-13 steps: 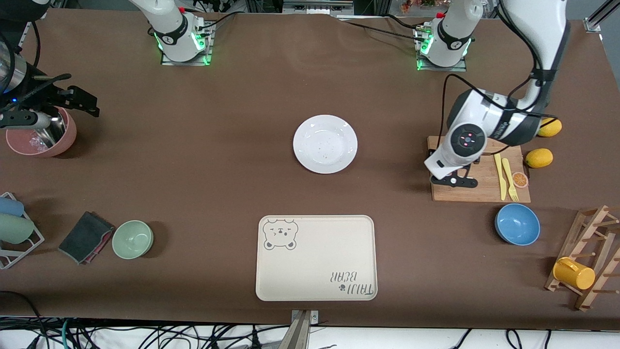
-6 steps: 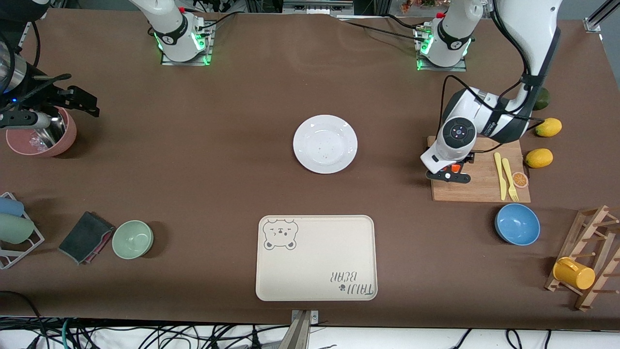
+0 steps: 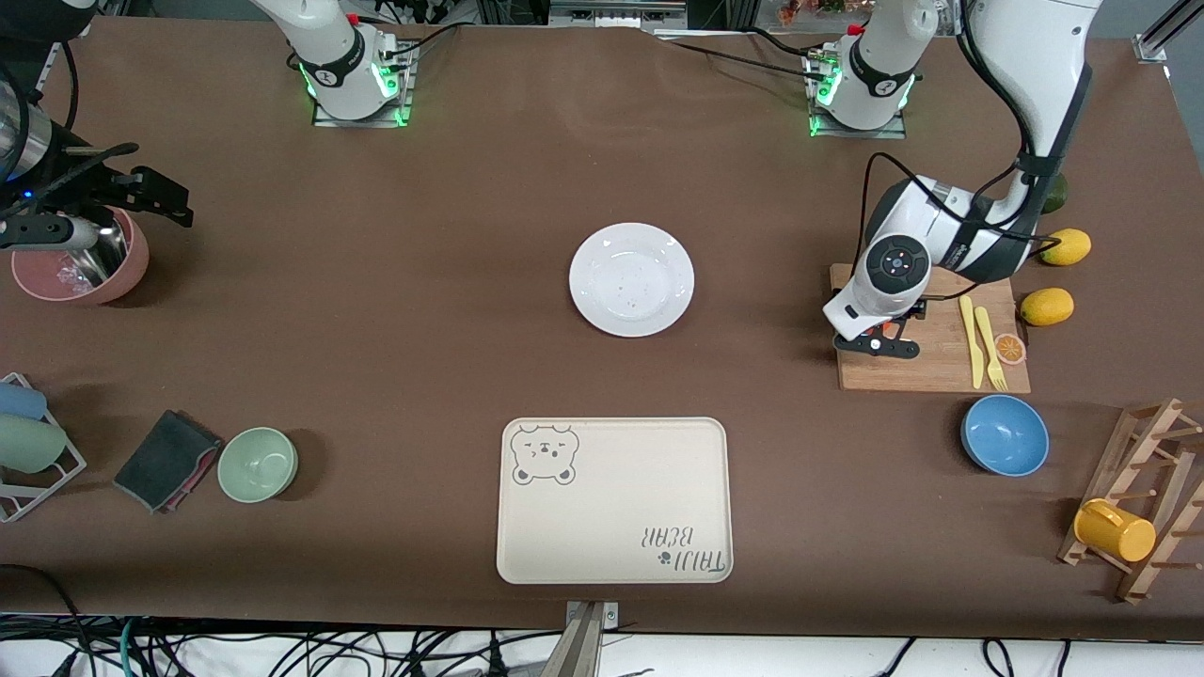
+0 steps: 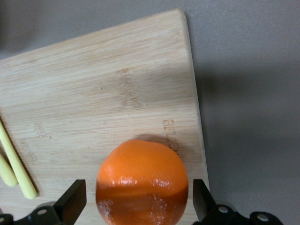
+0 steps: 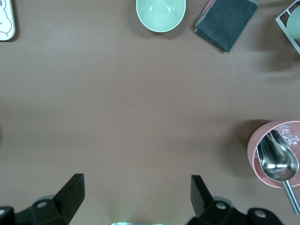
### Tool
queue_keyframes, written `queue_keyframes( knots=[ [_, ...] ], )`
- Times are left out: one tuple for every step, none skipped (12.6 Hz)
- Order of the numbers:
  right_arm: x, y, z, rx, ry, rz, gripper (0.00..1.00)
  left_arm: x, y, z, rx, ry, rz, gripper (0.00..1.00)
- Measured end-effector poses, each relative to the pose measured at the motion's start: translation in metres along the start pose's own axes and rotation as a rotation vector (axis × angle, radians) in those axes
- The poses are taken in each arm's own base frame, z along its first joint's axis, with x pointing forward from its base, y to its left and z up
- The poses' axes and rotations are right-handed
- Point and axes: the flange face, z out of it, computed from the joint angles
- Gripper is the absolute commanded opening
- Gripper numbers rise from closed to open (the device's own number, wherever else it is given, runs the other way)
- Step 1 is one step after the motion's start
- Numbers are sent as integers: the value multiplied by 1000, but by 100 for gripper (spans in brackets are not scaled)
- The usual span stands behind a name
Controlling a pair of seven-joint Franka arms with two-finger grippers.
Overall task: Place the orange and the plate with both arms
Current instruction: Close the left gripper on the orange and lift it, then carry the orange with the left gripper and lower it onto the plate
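Left gripper fingers spread wide, orange sitting directly between them on board, unclamped.

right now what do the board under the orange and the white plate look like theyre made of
The board looks like unfinished bamboo or wood: pale, matte, with lengthwise grain strips. The plate seems glazed ceramic, though possibly melamine: glossy white with faint speckles. The orange on the board has waxy, shiny peel.
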Motion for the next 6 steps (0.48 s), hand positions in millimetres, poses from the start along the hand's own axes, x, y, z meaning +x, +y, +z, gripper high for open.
queue_keyframes(
  knots=[
    [0,0,0,0,0,0,100,1,-2,4,-6,3,-4,49],
    [0,0,0,0,0,0,100,1,-4,7,-10,3,-7,29],
    [0,0,0,0,0,0,100,1,-5,8,-12,3,-10,28],
    [0,0,0,0,0,0,100,2,-5,8,-13,5,-11,23],
    [0,0,0,0,0,0,100,2,-5,5,-13,11,-11,21],
    [0,0,0,0,0,0,100,4,-3,0,-13,18,-8,21]
  ],
)
